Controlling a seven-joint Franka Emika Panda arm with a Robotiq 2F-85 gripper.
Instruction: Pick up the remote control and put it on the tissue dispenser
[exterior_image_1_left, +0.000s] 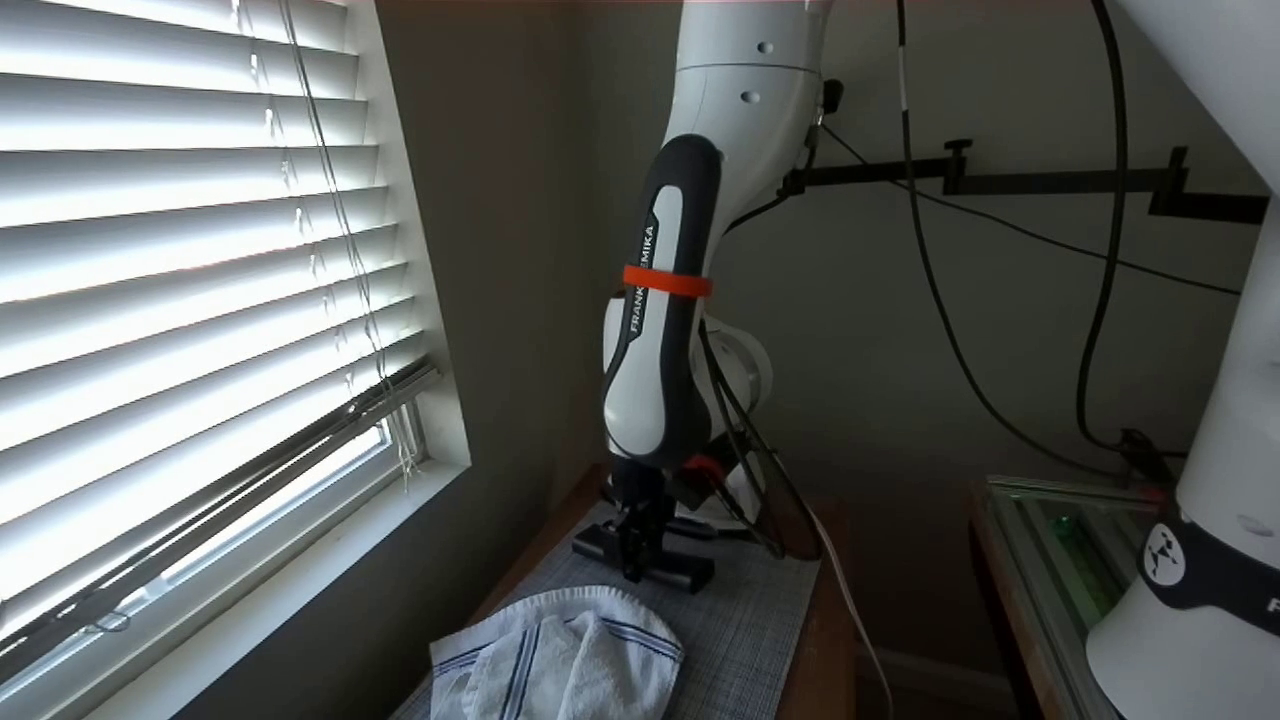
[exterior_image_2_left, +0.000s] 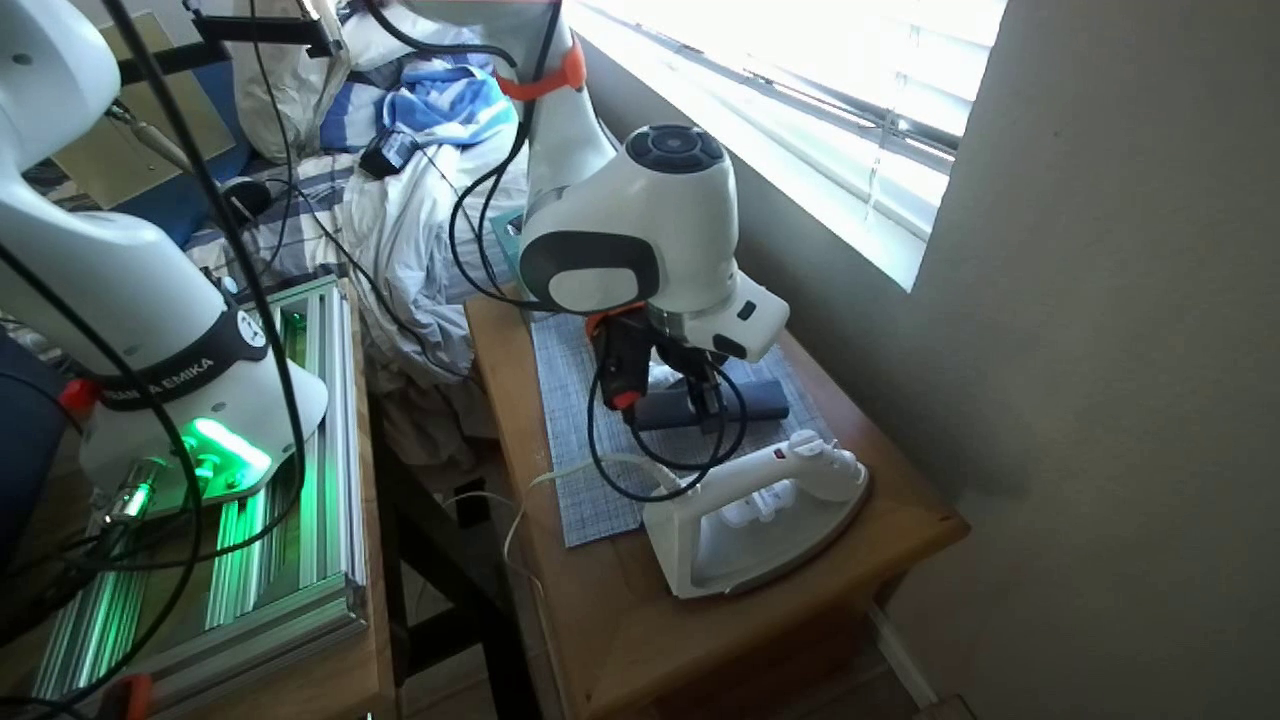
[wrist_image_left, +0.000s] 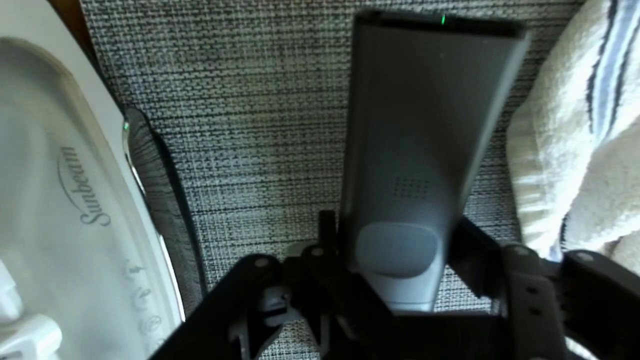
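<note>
The remote control is a long dark grey bar (wrist_image_left: 415, 110), seen large in the wrist view; its far end looks wider than its near end. It also shows in both exterior views as a dark bar (exterior_image_1_left: 690, 572) (exterior_image_2_left: 765, 398). My gripper (wrist_image_left: 397, 235) has one black finger against each long side of it, near its lower end in the wrist view. The gripper also shows in both exterior views (exterior_image_1_left: 640, 560) (exterior_image_2_left: 705, 395), low over the grey woven mat (wrist_image_left: 250, 150). I cannot tell how far the remote is above the mat. No tissue dispenser is in view.
A white iron (exterior_image_2_left: 760, 510) (wrist_image_left: 65, 175) stands close on one side of the gripper. A white striped towel (exterior_image_1_left: 560, 660) (wrist_image_left: 565, 150) lies on the opposite side. The wooden table (exterior_image_2_left: 620, 620) runs along the wall under a window sill (exterior_image_1_left: 330, 570). Cables (exterior_image_2_left: 600, 440) hang by the wrist.
</note>
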